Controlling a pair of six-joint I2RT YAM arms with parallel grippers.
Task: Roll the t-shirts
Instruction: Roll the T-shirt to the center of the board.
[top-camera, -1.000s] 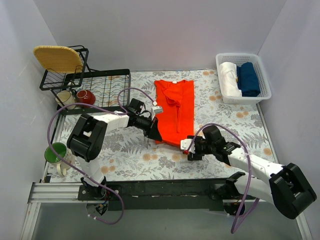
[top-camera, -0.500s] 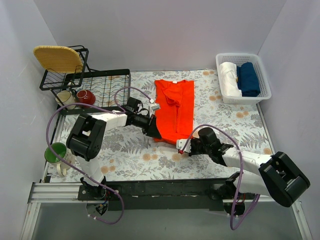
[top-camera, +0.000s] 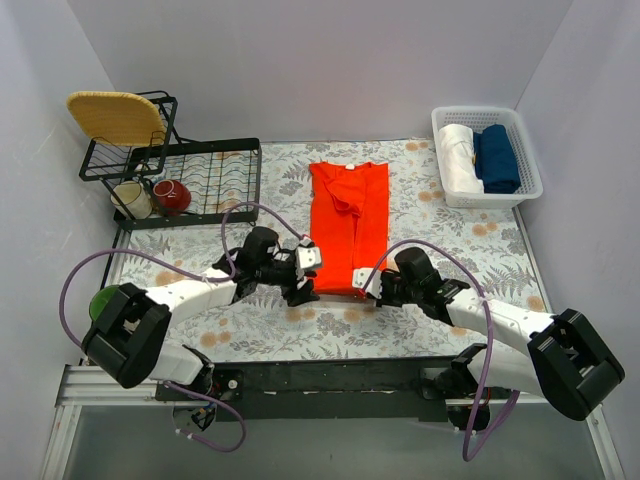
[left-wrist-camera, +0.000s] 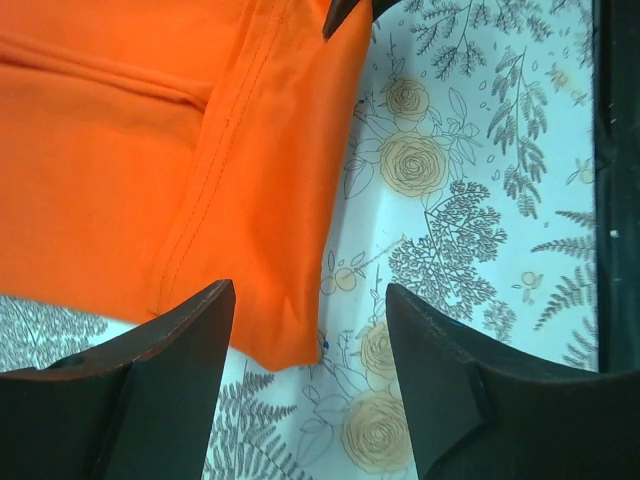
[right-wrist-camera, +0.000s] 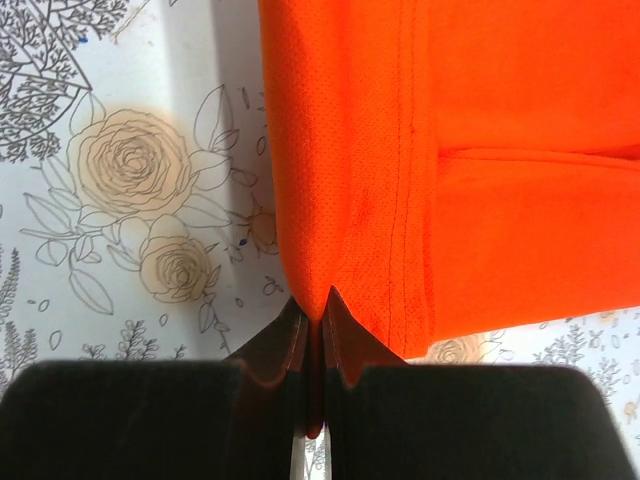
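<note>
**Get both hem corners before you roll**

The shirt (top-camera: 348, 215) lies folded in a long strip mid-frame on the desk (top-camera: 470, 255), collar toward the top and hem toward the bottom. The right end effector (top-camera: 378, 292) is at the hem's lower-right corner. Its fingers are together and look pinched on that corner's edge. The left end effector (top-camera: 303, 292) is at the lower-left corner with fingers apart. The corner lies between them, not gripped.

Close the left low on its corner and catch every layer, about as deep as the right. Then turn both together so the roll stays straight.

The top view shows the whole strip and both arms placed evenly. Only the wrist views show finger spacing and the layered, stitched edges.
</note>
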